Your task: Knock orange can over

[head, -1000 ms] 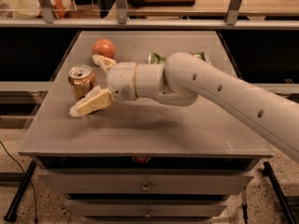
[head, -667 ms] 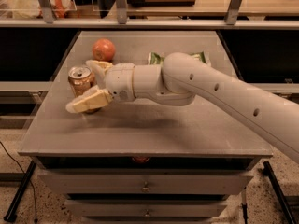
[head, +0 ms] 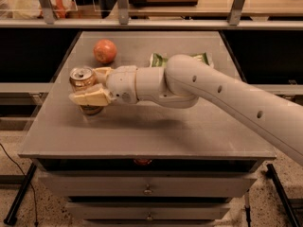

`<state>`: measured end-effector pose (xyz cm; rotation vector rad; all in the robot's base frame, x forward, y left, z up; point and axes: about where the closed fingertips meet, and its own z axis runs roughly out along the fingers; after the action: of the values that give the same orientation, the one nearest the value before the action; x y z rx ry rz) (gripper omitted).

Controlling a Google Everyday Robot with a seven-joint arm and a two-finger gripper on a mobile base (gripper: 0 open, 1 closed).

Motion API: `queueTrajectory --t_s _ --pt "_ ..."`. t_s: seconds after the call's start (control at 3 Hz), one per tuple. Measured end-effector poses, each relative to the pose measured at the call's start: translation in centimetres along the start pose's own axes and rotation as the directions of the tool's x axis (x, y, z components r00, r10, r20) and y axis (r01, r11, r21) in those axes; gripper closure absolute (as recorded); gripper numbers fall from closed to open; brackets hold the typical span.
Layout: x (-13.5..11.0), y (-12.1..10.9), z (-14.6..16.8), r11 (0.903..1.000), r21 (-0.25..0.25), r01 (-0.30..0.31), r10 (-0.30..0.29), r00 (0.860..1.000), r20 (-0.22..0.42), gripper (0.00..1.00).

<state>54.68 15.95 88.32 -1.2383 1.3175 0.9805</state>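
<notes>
Careful: your gripper (head: 86, 86), jaws closing, straddles the upright orange can (head: 82, 77) near the left edge of the table (head: 165, 126). Push low or slowly and the can may slide off that edge rather than tip over.

gripper (head: 86, 85) at the orange can (head: 81, 76); fruit (head: 104, 51) behind, bag (head: 158, 59) right, open tabletop (head: 142, 131) in front.

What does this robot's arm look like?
The arm is smooth, glossy white, built of rounded tube-like segments with small dark dots along it. No cables show. Its end effector, at the can, is pale cream-yellow and blocky.
</notes>
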Motion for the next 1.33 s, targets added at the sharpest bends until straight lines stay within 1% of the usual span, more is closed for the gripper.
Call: queueTrajectory --t_s 0.33,0.67,1.33 --pt "0.61 -0.08 -0.34 0.9999 0.001 -0.013 0.013 1.0 -0.022 0.87" --pt "0.62 -0.14 -0.38 0.9999 0.002 -0.013 0.013 1.0 -0.026 1.0" --pt "0.49 -0.15 -0.4 0.9999 0.002 -0.013 0.013 1.0 -0.026 1.0"
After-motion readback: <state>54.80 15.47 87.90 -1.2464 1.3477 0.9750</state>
